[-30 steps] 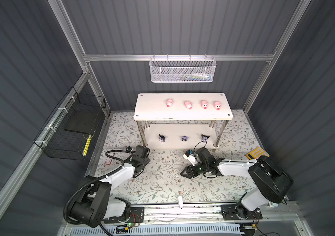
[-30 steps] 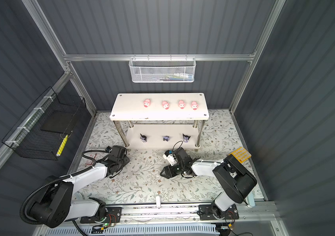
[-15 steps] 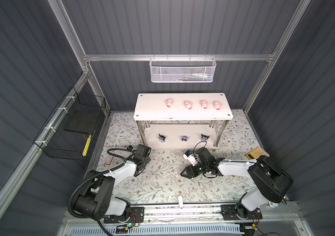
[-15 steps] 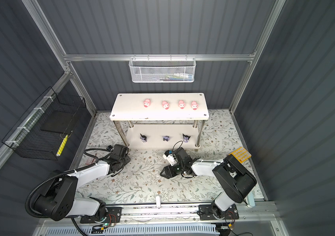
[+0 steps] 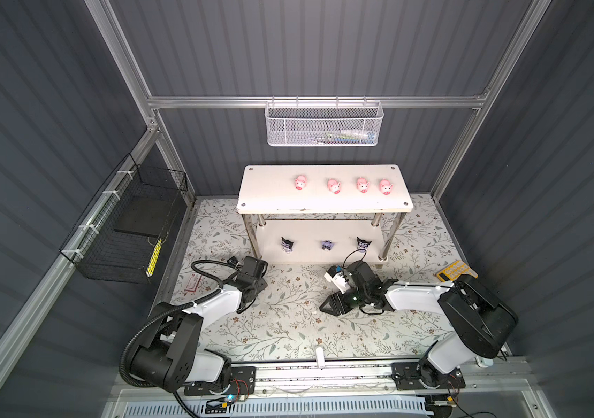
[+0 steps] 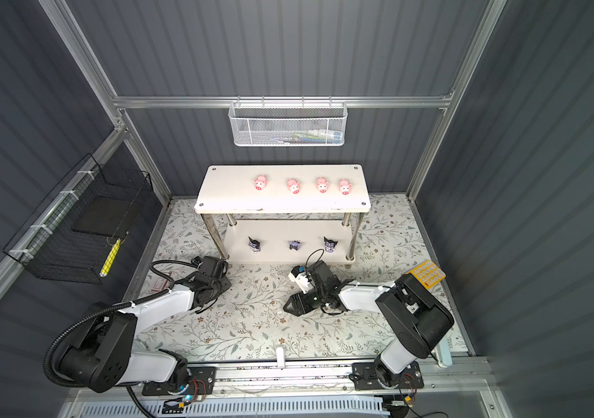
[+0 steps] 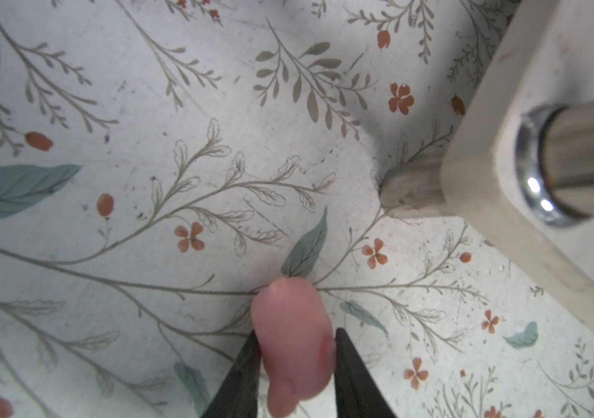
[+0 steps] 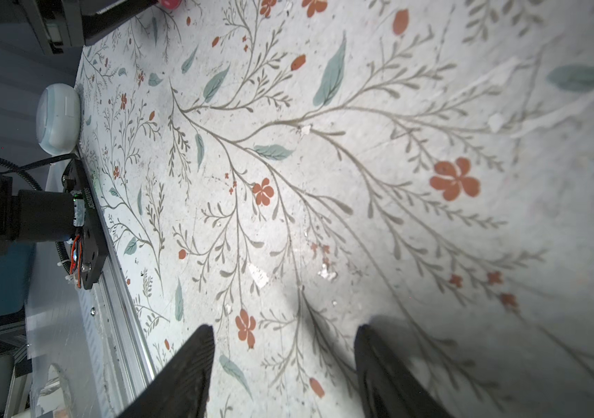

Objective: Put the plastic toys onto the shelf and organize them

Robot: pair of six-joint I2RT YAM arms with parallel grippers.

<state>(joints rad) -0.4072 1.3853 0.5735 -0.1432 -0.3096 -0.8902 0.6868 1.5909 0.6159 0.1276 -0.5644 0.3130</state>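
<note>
We find the left jaws, wider a second ago, now pinching the fifth pink pig (image 7: 288, 307) low over the floral counter (image 7: 143, 108) beside the shelf (image 7: 487, 181); four pigs (image 5: 334, 186) line its top board. The right jaws stay half open, empty.

Pigs (image 5: 334, 186) and figures (image 5: 327, 245) on shelf (image 5: 270, 190)

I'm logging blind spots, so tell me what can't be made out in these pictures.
Pig: blurred and cut by the edge in the left wrist view; under the left arm in both top views.
White basket contents: behind mesh in both top views.
Dark figures faces: too small in both top views.
</note>
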